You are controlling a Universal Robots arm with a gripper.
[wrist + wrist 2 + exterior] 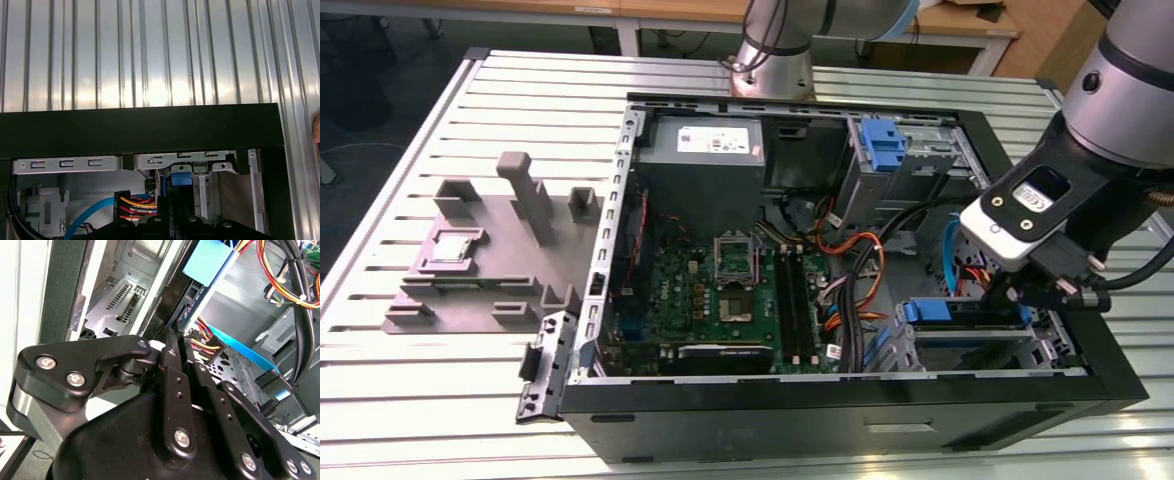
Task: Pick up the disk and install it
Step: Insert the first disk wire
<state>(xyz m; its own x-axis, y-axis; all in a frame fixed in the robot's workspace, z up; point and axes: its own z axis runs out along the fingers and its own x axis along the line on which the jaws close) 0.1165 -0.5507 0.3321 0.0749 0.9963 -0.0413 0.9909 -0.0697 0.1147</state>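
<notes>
Robotics lab/workshop: open PC case w/ motherboard exposed on ribbed aluminium worktop; grey parts fixture beside case, robot arm base bolted just behind it, wooden desks beyond.

Pretty cramped down in the drive-bay corner of the open case at the exterior view's right; claw wedged between case wall and blue-railed drive cage; orange and black cables crowding the motherboard side; way roomier over the motherboard; wide open on the slatted bench apart from the grey fixture.
</notes>
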